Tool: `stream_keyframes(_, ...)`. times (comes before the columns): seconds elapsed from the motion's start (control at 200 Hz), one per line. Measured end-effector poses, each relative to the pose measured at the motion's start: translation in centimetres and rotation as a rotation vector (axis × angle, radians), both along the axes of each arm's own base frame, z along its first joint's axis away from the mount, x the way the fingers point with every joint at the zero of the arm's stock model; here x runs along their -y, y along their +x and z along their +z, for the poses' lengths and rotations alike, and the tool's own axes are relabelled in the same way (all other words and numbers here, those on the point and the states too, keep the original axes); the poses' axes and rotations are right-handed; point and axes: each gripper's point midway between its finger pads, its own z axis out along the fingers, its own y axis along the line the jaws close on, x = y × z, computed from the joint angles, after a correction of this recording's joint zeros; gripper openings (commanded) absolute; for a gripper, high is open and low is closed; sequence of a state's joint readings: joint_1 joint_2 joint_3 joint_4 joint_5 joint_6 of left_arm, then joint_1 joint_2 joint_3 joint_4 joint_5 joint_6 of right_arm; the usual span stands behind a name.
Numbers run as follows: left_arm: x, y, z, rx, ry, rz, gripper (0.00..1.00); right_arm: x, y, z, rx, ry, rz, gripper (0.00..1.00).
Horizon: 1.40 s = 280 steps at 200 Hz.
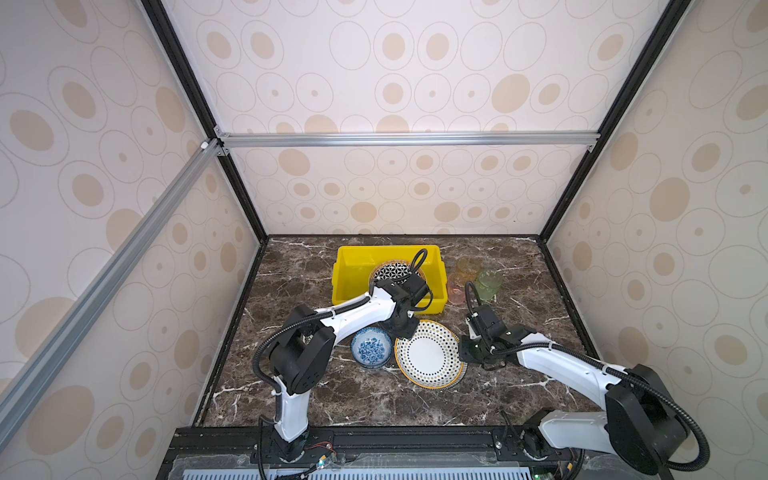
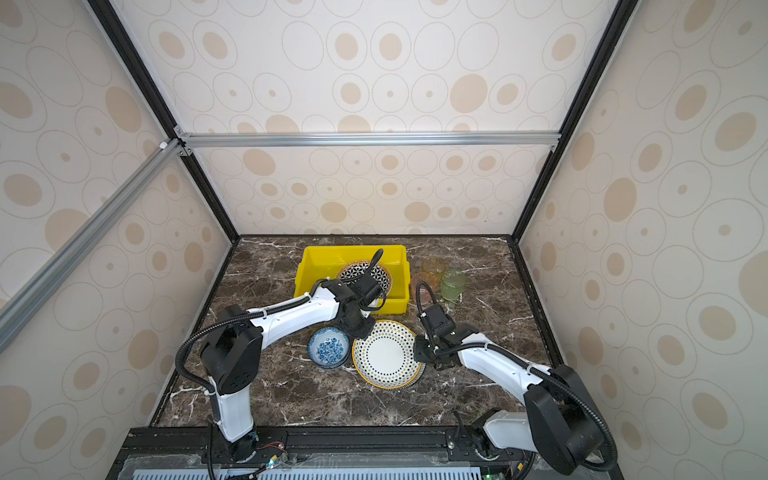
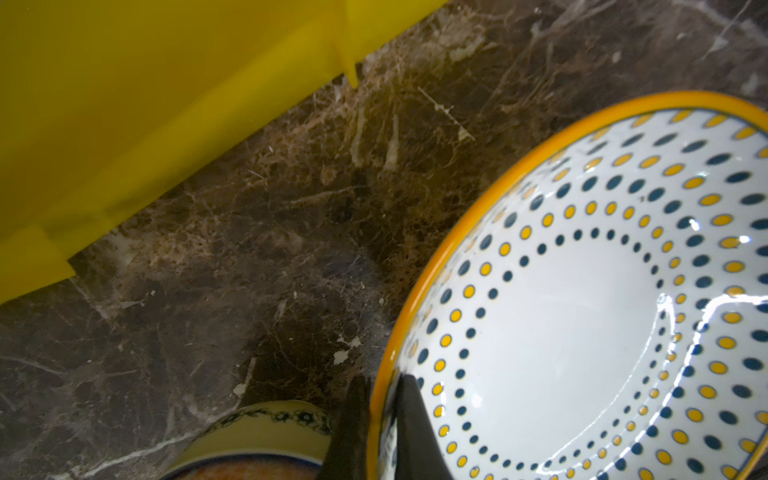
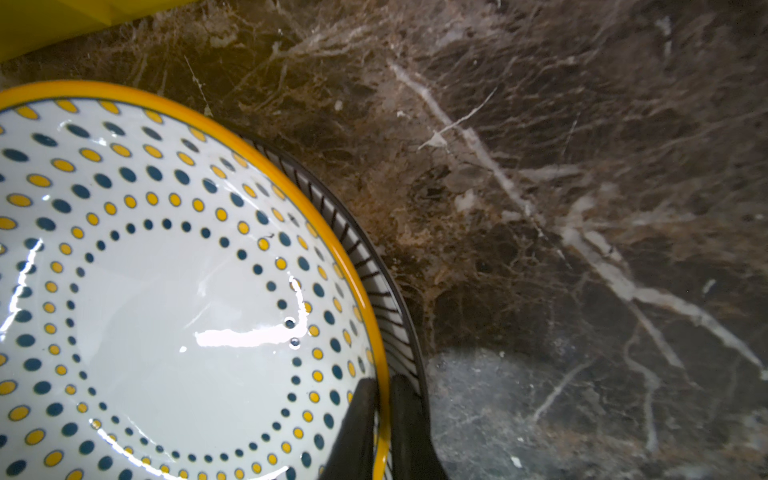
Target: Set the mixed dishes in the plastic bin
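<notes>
A white dotted plate (image 1: 430,355) (image 2: 386,355) with a yellow rim lies in front of the yellow plastic bin (image 1: 353,270) (image 2: 316,270), on top of a striped-rim plate (image 4: 390,299). My left gripper (image 3: 382,380) (image 1: 401,332) is shut on the dotted plate's rim on the side nearest the bin. My right gripper (image 4: 380,380) (image 1: 465,353) is shut on the rim at the right side. A black-white geometric plate (image 1: 392,270) (image 2: 365,272) lies inside the bin, partly hidden by the left arm. A blue-floral bowl (image 1: 372,347) (image 3: 257,428) stands just left of the dotted plate.
Pink (image 1: 456,291), amber (image 1: 467,266) and green (image 1: 488,284) cups stand in a cluster right of the bin. The bin's near wall (image 3: 124,104) is close to the dotted plate's far edge. Patterned walls enclose the marble table (image 1: 332,399).
</notes>
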<state>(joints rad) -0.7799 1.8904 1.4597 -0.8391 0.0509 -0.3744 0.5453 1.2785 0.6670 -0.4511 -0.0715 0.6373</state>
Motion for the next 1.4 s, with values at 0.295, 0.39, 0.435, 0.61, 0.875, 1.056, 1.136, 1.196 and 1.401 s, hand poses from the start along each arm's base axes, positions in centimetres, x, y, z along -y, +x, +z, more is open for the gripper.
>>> stream_keyframes(0.295,-0.2,0.9,2.1,0.079,-0.016,0.01,0.0,-0.5,0.2,2.9,0.095,0.051,0.025,0.21)
stream_keyframes(0.39,-0.3,1.0,2.6,0.095,-0.017,0.013,0.0,-0.4,0.2,3.5,0.113,0.055,0.026,0.21)
stream_keyframes(0.435,-0.3,1.1,2.8,0.1,-0.019,0.014,0.0,-0.4,0.2,3.8,0.12,0.055,0.025,0.21)
stream_keyframes(0.61,-0.3,1.2,3.9,0.126,-0.041,0.016,0.0,0.0,0.3,5.5,0.173,0.065,0.017,0.22)
stream_keyframes(0.875,-0.3,1.2,5.0,0.159,-0.067,0.018,0.0,0.5,0.2,6.7,0.209,0.065,0.006,0.22)
stream_keyframes(1.056,-0.4,1.2,5.3,0.169,-0.075,0.019,0.0,0.8,0.0,7.1,0.216,0.058,0.0,0.22)
stream_keyframes(1.136,-0.4,1.2,5.3,0.171,-0.078,0.019,0.0,0.9,0.1,7.4,0.224,0.059,-0.003,0.22)
stream_keyframes(1.196,-0.5,1.1,5.4,0.176,-0.083,0.019,0.0,0.9,0.1,7.4,0.226,0.057,-0.004,0.22)
stream_keyframes(1.401,-0.9,1.1,6.5,0.199,-0.116,0.028,0.0,0.9,0.0,7.4,0.224,0.056,-0.004,0.22)
